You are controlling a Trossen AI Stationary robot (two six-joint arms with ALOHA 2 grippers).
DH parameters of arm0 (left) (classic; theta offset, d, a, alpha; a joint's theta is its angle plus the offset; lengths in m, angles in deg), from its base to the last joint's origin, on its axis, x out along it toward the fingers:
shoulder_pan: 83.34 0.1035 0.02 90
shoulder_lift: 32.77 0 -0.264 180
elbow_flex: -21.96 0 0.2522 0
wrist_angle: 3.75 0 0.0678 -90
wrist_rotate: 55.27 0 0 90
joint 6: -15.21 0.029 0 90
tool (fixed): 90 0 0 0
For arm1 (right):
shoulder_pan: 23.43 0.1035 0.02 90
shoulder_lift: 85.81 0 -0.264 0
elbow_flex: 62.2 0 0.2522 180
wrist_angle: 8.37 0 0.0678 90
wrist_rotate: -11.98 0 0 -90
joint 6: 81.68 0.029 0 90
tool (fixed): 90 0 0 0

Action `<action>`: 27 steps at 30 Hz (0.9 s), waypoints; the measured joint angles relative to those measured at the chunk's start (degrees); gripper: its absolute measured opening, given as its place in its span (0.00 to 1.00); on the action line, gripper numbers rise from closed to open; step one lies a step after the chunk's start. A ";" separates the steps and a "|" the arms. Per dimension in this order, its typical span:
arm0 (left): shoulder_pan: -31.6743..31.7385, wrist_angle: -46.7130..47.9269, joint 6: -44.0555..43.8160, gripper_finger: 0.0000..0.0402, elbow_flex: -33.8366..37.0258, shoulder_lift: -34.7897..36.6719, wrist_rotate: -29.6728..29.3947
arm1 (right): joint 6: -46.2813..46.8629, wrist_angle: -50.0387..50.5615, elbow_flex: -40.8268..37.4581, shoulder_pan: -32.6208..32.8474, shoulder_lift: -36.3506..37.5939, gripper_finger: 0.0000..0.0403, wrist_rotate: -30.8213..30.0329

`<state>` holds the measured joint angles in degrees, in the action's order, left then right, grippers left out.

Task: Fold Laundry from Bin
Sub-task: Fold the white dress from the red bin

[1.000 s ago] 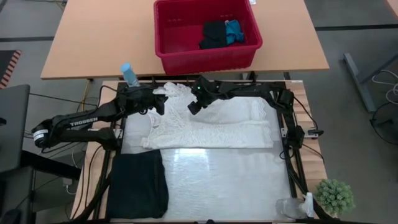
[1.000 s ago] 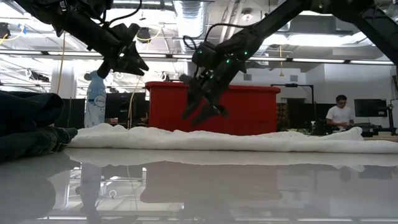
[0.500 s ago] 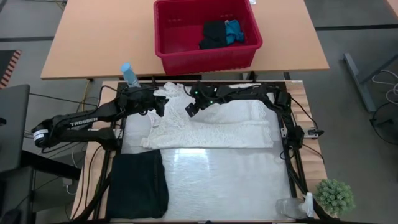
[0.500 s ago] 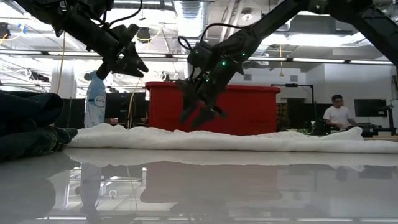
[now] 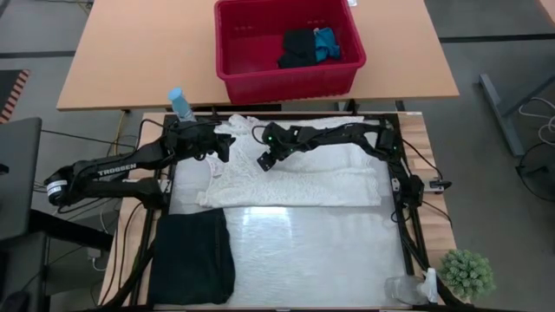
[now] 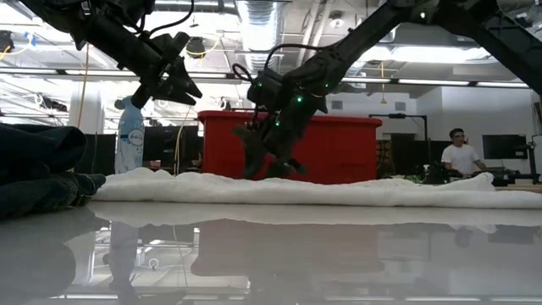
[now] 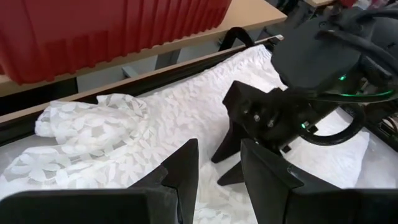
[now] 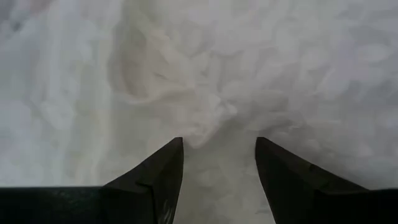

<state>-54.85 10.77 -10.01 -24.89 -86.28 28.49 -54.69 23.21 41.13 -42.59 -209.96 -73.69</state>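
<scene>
Right claw (image 5: 264, 161) hovering released, fingers apart, just over white crinkled garment (image 5: 312, 178) on desk (image 5: 303, 251); left claw (image 5: 224, 146) hanging empty, slightly parted.

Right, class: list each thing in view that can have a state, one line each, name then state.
White garment: spread flat on the table, one corner bunched.
Black garment: folded, at the table's near left.
Bin: upright, holding black and blue cloth.
Left tool: open, empty, above the bunched corner.
Right tool: open, lowered onto the white garment.
</scene>
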 joint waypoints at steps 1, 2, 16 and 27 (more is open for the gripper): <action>-0.02 0.02 -0.18 0.27 0.00 0.00 0.32 | 0.02 0.23 0.25 0.00 -0.09 0.55 -0.16; -0.02 0.02 -0.29 0.27 0.00 -0.01 0.79 | -0.02 0.36 0.61 0.00 -0.07 0.55 -0.14; -0.04 2.99 -0.56 0.27 0.02 -0.02 1.38 | -2.02 3.09 2.64 -0.04 0.04 0.04 1.64; -0.04 2.82 -0.28 0.27 -0.01 -0.02 0.89 | -1.49 2.95 2.64 -0.04 0.37 0.41 3.06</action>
<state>-54.90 13.59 -10.29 -24.90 -86.31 29.38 -56.18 26.17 43.77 -42.63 -209.60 -70.63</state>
